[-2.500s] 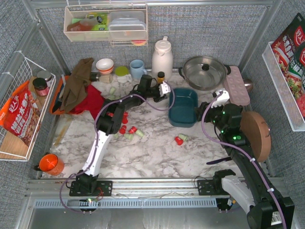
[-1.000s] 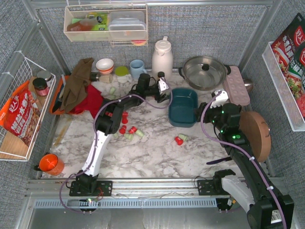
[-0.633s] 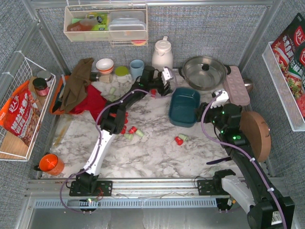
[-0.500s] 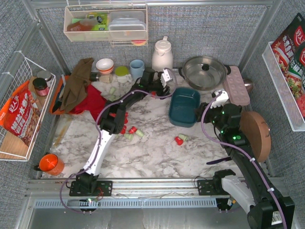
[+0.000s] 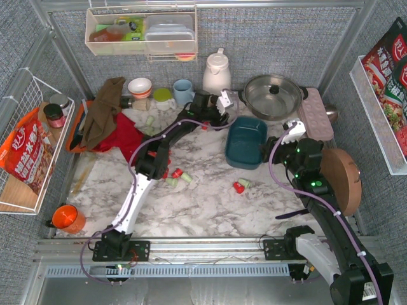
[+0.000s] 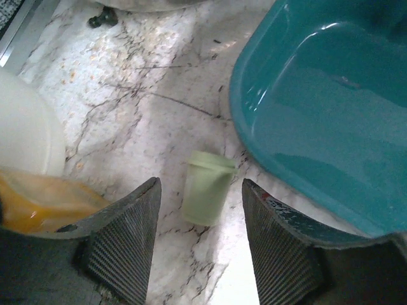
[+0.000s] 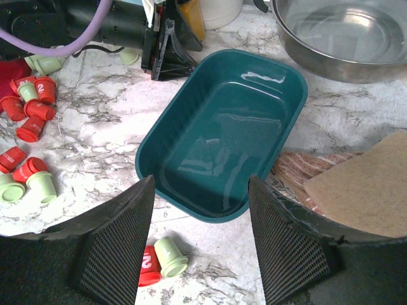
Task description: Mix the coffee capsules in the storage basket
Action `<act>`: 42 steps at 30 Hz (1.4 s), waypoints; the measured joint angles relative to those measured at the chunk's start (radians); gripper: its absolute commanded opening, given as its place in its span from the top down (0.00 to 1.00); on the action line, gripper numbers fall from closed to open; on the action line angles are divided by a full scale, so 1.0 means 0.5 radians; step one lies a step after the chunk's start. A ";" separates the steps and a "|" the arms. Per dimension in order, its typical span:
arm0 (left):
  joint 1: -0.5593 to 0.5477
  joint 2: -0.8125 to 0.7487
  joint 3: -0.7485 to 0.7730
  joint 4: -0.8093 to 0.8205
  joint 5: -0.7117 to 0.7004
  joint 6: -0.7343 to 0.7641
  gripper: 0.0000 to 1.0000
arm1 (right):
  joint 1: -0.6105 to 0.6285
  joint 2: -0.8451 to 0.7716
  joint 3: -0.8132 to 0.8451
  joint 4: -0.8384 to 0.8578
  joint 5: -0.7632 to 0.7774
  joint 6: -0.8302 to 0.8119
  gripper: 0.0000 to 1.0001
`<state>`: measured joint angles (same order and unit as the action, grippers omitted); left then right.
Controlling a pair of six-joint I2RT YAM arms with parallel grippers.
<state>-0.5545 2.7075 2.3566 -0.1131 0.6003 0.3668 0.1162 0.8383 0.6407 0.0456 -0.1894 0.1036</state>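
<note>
The dark teal storage basket (image 5: 245, 141) stands right of centre and is empty (image 7: 222, 140). My left gripper (image 5: 218, 114) is open, low over the table by the basket's far left corner (image 6: 331, 127). A pale green capsule (image 6: 208, 197) lies on its side just beyond its fingertips (image 6: 200, 180). My right gripper (image 5: 275, 147) is open and empty to the right of the basket. A red and a green capsule (image 5: 240, 185) lie in front of the basket (image 7: 162, 259). Several more red and green capsules (image 5: 172, 175) lie to the left (image 7: 28, 108).
A white jug (image 5: 216, 77) and a steel pot (image 5: 273, 95) stand behind the basket. A blue mug (image 5: 183, 91), bowls and a heap of red and brown cloth (image 5: 108, 124) are at the back left. A round wooden board (image 5: 340, 181) leans at the right.
My left gripper has moved only slightly and is still near the white jug. The basket has turned slightly. The right arm has not moved.
</note>
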 measured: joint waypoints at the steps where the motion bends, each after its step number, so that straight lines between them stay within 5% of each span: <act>1: -0.008 0.000 0.000 0.000 0.000 -0.001 0.40 | 0.000 -0.001 0.000 0.000 0.002 0.000 0.36; 10: -0.013 -0.045 -0.124 -0.043 -0.054 -0.015 0.48 | 0.000 0.006 0.003 -0.003 0.001 0.001 0.36; 26: -0.027 -0.027 -0.013 -0.124 0.002 0.138 0.85 | -0.001 -0.025 0.003 -0.011 0.002 0.008 0.36; 42: -0.037 -0.264 -0.418 -0.137 -0.104 0.155 0.97 | 0.000 -0.018 0.003 -0.012 0.002 0.007 0.36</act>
<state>-0.5732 2.5755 2.1475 -0.1818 0.5484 0.4442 0.1162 0.8295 0.6422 0.0395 -0.1886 0.1070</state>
